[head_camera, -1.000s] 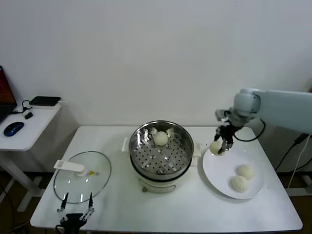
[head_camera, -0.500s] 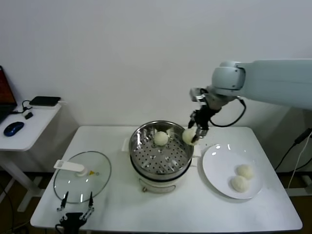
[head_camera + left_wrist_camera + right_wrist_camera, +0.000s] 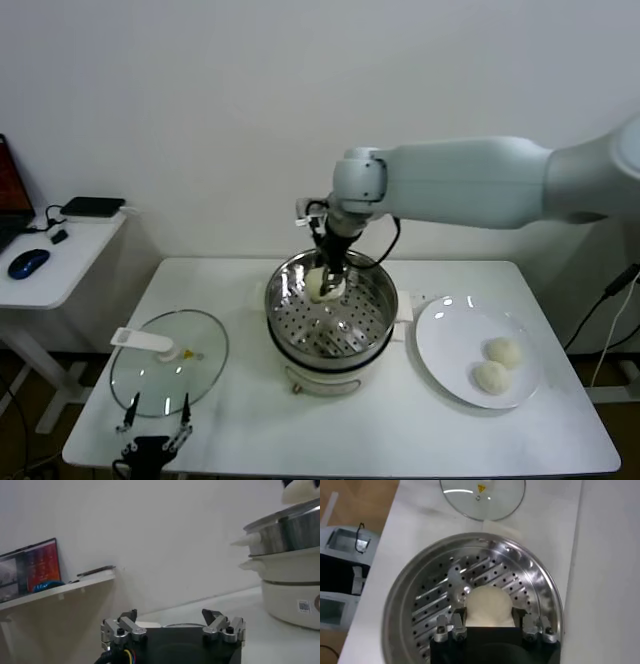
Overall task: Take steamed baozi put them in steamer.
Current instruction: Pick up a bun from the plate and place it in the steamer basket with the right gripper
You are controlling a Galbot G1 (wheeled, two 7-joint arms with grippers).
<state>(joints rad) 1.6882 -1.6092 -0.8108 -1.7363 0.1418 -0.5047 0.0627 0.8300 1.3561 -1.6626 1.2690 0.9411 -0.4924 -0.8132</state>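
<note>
The right gripper [image 3: 328, 283], fingers closed on a steamed baozi [image 3: 488, 607], hangs over the steamer [image 3: 375, 310]; the left gripper [image 3: 173, 629], fingers spread and empty, sits parked near the table's front edge.

The steamer [image 3: 330, 318] is shiny metal with little holes in its bottom, on a smooth white plastic-looking pot. The steamed baozi [image 3: 497, 363] look soft, smooth and matt. The plate [image 3: 450, 340] is glossy white. The lid [image 3: 165, 365] is clear glass. The table [image 3: 400, 430] is smooth and white.
</note>
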